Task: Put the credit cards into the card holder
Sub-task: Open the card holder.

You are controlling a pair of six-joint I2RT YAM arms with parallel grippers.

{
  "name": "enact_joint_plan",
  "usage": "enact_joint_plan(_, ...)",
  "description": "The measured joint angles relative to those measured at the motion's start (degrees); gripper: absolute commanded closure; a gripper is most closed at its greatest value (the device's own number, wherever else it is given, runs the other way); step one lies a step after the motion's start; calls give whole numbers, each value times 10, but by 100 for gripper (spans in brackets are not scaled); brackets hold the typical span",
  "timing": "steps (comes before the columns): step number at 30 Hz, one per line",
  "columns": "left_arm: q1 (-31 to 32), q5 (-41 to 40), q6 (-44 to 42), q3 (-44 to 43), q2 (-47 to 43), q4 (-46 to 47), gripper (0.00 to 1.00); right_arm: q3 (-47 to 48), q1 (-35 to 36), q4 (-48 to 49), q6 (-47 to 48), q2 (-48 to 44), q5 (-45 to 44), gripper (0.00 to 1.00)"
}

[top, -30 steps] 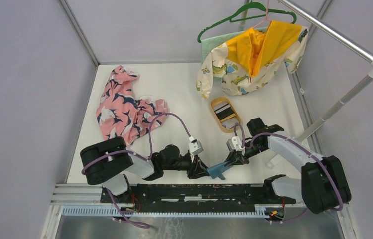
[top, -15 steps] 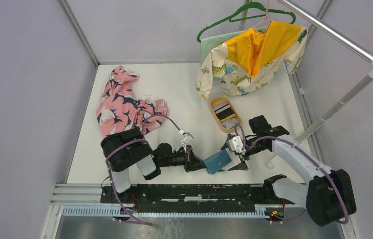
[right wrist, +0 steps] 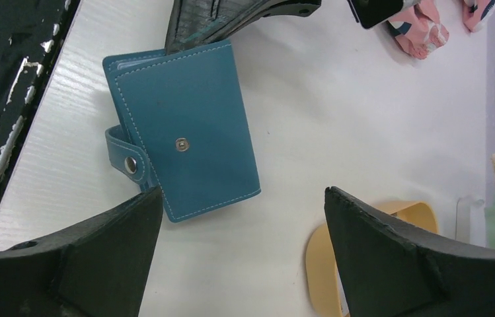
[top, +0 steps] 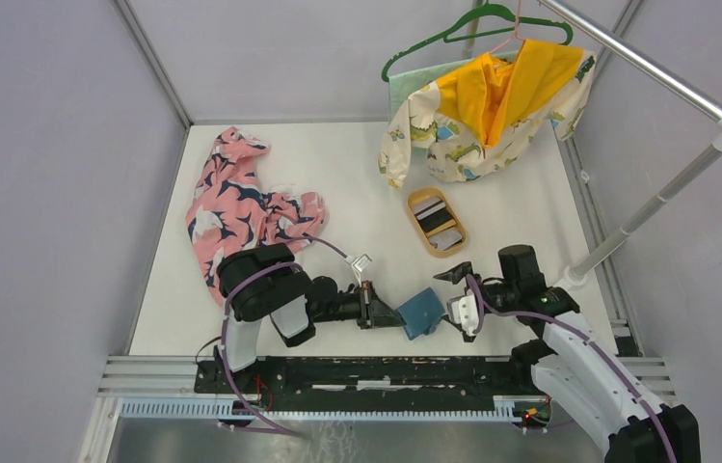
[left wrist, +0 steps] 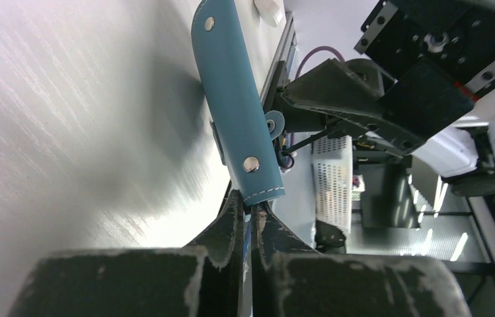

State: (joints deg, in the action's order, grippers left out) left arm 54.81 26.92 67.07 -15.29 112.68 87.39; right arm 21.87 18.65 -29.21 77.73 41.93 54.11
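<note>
The left gripper [top: 387, 314] is reaching to the right along the near edge of the table [top: 357, 164], and its fingers [left wrist: 231, 218] are pinching tight on one short edge of the card holder [top: 421, 313]. In the left wrist view the jaws are closing on the stitched rim of the teal card holder [left wrist: 234, 112], which is standing out from them edge-on. Its far end is probably lifting a little off the white surface, though the view does not settle that.

The right gripper [top: 448, 301] is hovering just right of the holder with its jaws spread wide and gripping nothing. Seen from the right wrist, the folded card holder [right wrist: 182, 132] is lying between and beyond the two dark fingers [right wrist: 99, 257]. Its side tab is hanging loose at its left edge, unsnapped.

The credit cards [top: 437, 223] are sitting in the oval wooden tray [top: 411, 204], farther back on the table and well apart from both grippers. They are lying side by side, partly grey and partly black.

A pink patterned cloth [top: 241, 198] is lying crumpled at the far left. A dinosaur-print garment [top: 453, 145] is hanging from a pink hanger [top: 477, 24] at the far right.
</note>
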Motion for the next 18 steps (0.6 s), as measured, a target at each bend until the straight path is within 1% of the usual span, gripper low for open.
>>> enact_joint_plan(5, -1, -5, 53, 0, 1, 0, 98, -17, 0, 1, 39, 1, -10, 7)
enact_joint_plan(8, -2, -9, 71, 0, 1, 0, 98, -26, 0, 2, 59, 0, -13, 3)
enact_joint_plan(10, -4, -10, 81, 0, 0, 0, 98, -36, 0, 3, 72, 0, -16, 2)
enact_joint_plan(18, -5, -10, 98, 0, -3, 2, 98, -70, 13, 47, 75, -11, -34, 2)
